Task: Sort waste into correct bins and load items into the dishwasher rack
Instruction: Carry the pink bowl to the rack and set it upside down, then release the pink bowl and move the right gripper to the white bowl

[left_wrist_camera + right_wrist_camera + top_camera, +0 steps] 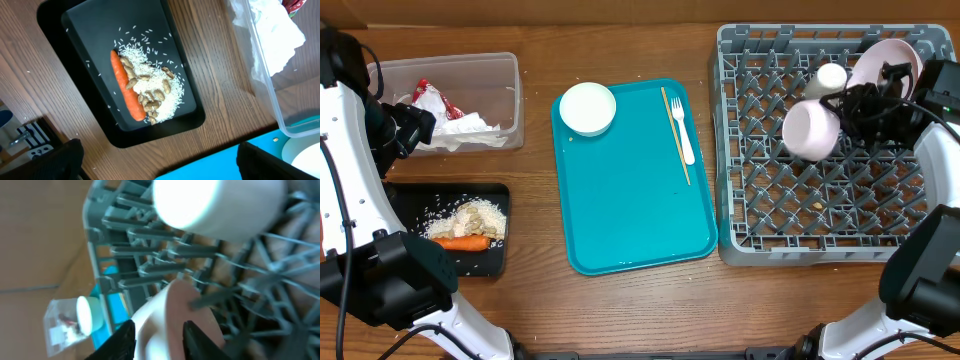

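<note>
Carrot (460, 242) lies along the near edge of the crumbs (470, 215) in the black tray (410, 200), which sits on the tabletop (620, 310) left of the teal tray (630, 200), by its near end. The left fingers (57, 162) hang spread wide, holding nothing, left of the teal tray between the black tray and the clear tub (445, 58). That tub stands left of the teal tray's far end and holds crumpled napkins (470, 128) and a red wrapper (428, 97). Just right of the teal tray stands the dishwasher rack (800, 220). Over its far half the right fingers (122, 342) are opening around the wall of a bowl (808, 130), tipped on its side above the pegs. On the teal tray, a fork (682, 130) lies toward the far right and a second bowl (588, 107) sits in the far left corner. Farthest, in the rack right of the teal tray's far end, are a cup (831, 76) and a tilted plate (885, 60).
</note>
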Action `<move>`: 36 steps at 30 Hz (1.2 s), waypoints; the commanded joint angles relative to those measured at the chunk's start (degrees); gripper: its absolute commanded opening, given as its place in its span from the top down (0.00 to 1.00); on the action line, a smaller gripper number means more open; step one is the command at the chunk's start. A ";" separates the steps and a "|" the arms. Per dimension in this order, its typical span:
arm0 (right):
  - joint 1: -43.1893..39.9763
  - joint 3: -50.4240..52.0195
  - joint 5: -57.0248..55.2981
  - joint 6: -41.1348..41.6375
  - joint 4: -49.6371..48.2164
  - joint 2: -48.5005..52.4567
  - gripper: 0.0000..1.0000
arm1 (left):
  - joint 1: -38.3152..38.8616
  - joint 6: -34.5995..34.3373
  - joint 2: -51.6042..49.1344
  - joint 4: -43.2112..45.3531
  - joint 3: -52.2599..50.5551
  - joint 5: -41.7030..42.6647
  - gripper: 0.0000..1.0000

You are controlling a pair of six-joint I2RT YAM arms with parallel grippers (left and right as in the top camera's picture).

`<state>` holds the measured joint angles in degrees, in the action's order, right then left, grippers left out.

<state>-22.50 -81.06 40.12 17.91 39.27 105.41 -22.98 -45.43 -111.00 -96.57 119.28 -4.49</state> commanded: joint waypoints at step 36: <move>14.88 -11.74 -48.26 6.16 24.61 1.14 0.86 | 1.27 0.22 1.62 -0.04 -0.07 0.04 0.00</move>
<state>-6.52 -93.19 -2.90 21.85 65.25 106.48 -22.46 -45.43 -111.00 -96.49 119.28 -4.51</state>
